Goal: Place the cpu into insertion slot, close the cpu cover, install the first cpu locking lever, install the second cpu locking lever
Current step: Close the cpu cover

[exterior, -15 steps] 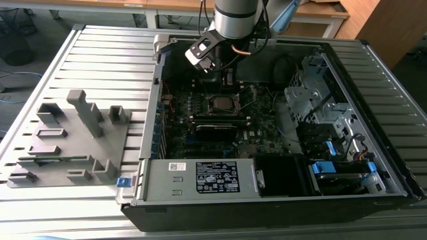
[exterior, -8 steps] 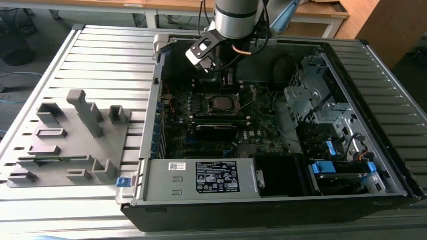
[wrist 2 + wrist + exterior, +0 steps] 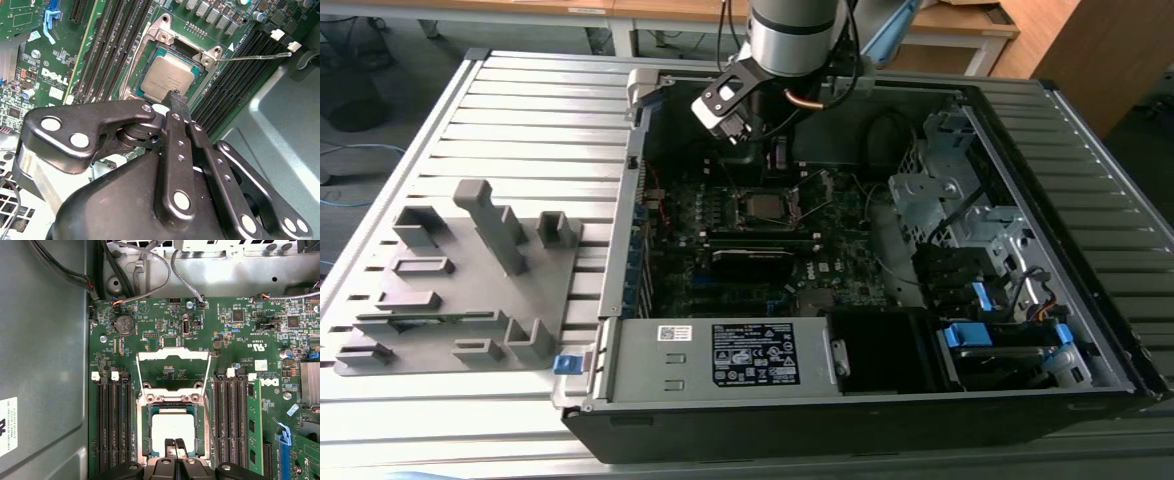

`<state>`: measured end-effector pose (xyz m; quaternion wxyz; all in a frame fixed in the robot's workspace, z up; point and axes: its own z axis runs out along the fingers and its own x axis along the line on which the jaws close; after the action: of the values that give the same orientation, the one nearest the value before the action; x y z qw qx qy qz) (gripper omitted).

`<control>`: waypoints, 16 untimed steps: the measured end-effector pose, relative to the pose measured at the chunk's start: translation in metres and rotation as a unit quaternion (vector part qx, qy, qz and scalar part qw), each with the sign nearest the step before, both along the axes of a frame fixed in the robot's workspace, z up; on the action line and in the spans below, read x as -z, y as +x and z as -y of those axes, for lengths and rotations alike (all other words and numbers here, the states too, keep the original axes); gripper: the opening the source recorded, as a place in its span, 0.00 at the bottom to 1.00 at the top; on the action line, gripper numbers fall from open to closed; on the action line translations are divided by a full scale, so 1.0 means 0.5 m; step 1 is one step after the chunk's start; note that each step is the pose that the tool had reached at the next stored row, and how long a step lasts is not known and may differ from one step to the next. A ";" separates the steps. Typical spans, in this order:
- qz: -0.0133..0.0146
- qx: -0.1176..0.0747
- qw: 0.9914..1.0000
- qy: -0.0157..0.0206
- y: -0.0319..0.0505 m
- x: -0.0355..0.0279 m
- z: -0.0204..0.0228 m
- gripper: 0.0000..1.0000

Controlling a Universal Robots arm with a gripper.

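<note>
The cpu (image 3: 173,431), a silver-grey square chip, lies flat in the insertion slot (image 3: 146,440) on the green motherboard; it also shows in the second wrist view as the cpu (image 3: 167,75). The cpu cover (image 3: 173,354) stands hinged open behind the slot, with the board visible through its window. My gripper (image 3: 175,446) hovers over the chip's near edge with its black fingertips together and nothing between them, and the gripper (image 3: 176,97) looks the same in the second wrist view. A thin wire locking lever (image 3: 255,56) sticks out free beside the socket. In the exterior view the socket (image 3: 767,207) lies below the arm's wrist (image 3: 747,90).
Black memory slots (image 3: 114,425) flank the socket, and a green memory stick (image 3: 255,425) stands in one. Cables (image 3: 145,270) run along the case wall. In the exterior view, a grey fixture rack (image 3: 454,270) sits left of the case, with the power supply (image 3: 720,355) in front and the drive cage (image 3: 961,220) on the right.
</note>
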<state>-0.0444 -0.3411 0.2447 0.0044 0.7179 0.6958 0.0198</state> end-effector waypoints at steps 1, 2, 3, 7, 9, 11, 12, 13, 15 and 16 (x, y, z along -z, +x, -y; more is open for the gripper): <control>0.000 0.000 1.000 0.000 0.000 0.000 0.0000 0.11; 0.000 0.000 1.000 0.000 0.000 0.000 0.0000 0.11; 0.000 0.000 1.000 0.000 0.000 0.000 0.0000 0.11; 0.000 0.000 1.000 0.000 0.000 0.000 0.0000 0.11; 0.000 0.000 1.000 0.000 0.000 -0.002 0.0001 0.11; 0.000 0.000 1.000 0.000 0.000 -0.004 0.0000 0.11; 0.000 0.000 1.000 0.000 0.000 -0.006 0.0000 0.11; 0.000 0.000 1.000 0.000 0.000 -0.009 0.0000 0.11; 0.000 0.000 1.000 0.000 0.000 -0.014 0.0000 0.11; 0.000 0.000 1.000 0.000 0.000 -0.017 0.0000 0.11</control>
<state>-0.0444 -0.3411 0.2534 0.0042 0.7179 0.6958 0.0196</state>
